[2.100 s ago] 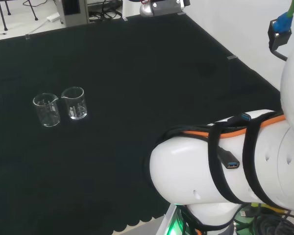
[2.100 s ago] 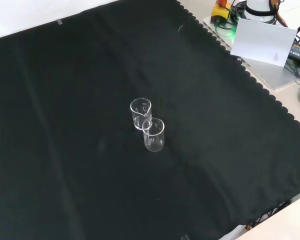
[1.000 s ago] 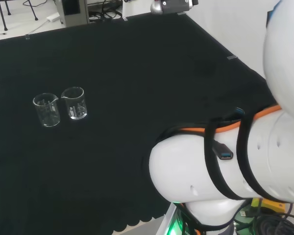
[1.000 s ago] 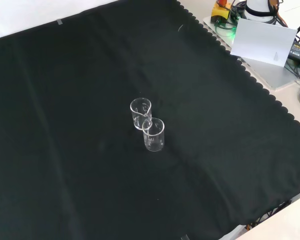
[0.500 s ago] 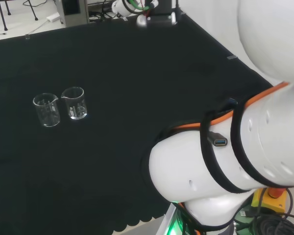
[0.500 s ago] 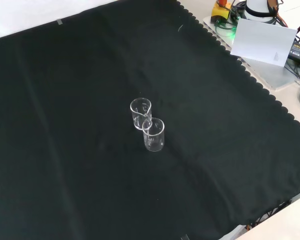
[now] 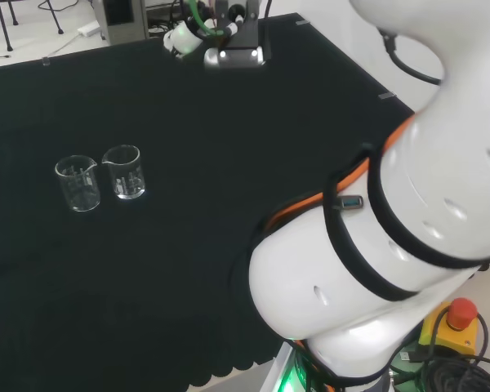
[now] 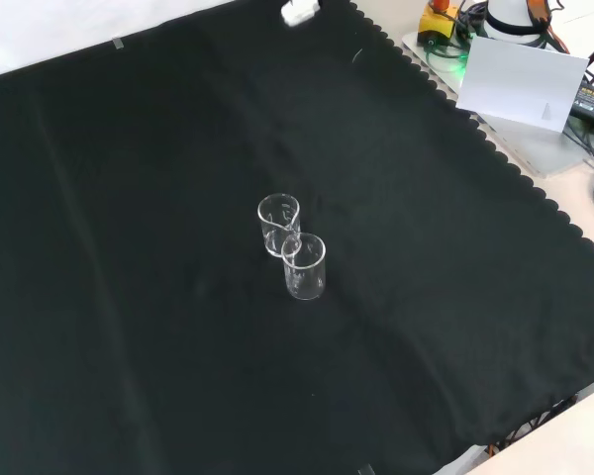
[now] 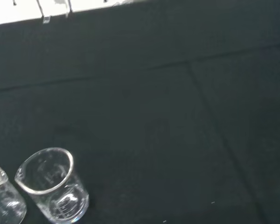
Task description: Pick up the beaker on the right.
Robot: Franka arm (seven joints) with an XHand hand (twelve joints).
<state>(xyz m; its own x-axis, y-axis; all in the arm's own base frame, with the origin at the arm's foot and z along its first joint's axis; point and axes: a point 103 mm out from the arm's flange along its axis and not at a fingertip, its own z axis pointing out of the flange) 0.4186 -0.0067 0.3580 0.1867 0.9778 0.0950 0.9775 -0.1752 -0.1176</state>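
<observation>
Standing upright at centre-left of the head view, the right-hand beaker point(image 7: 123, 171) is set just beside its twin point(image 7: 77, 183), well apart from the hand point(image 7: 229, 41) at the upper middle, whose finger state cannot be told.

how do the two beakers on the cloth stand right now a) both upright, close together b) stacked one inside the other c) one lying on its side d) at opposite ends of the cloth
a: the head view shows the left beaker and the right beaker both upright with open mouths up, side by side on the black cloth.
</observation>
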